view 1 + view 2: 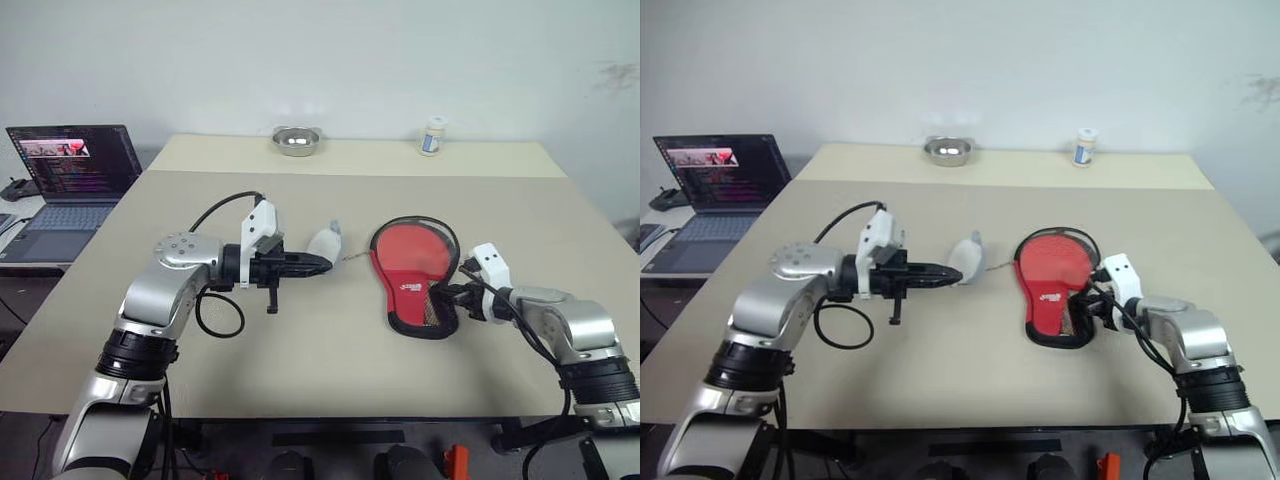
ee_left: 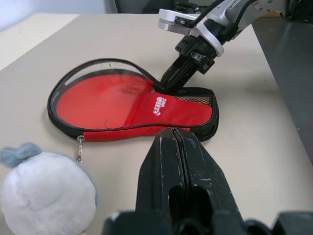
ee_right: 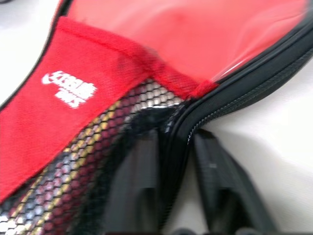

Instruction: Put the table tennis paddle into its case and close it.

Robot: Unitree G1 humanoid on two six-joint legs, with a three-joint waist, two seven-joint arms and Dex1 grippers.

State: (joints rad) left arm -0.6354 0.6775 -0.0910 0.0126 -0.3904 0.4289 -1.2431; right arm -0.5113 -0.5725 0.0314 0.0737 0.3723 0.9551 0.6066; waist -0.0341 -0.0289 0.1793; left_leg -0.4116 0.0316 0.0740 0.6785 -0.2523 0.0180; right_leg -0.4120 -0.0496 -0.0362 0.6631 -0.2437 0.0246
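Observation:
The case [image 1: 415, 262] lies flat on the table, right of centre, with its clear and red logo face up. Inside it is the table tennis paddle [image 2: 98, 100]: its red blade shows through the clear face and its striped handle [image 3: 73, 181] through the black mesh. At the case's handle end, my right gripper [image 1: 452, 298] is shut on the zip edge, which runs between its two fingers [image 3: 142, 196]. My left gripper [image 1: 322, 263] is shut, level, and points at the case from the left. A white fluffy pom-pom [image 1: 326, 242] on the zip pull's chain sits just beside its tip.
An open laptop [image 1: 75, 165] stands on a side desk at the far left. A metal bowl [image 1: 296, 140] and a small white bottle [image 1: 433, 135] stand at the table's back. Bare tabletop [image 1: 330, 350] lies between my arms and toward the front edge.

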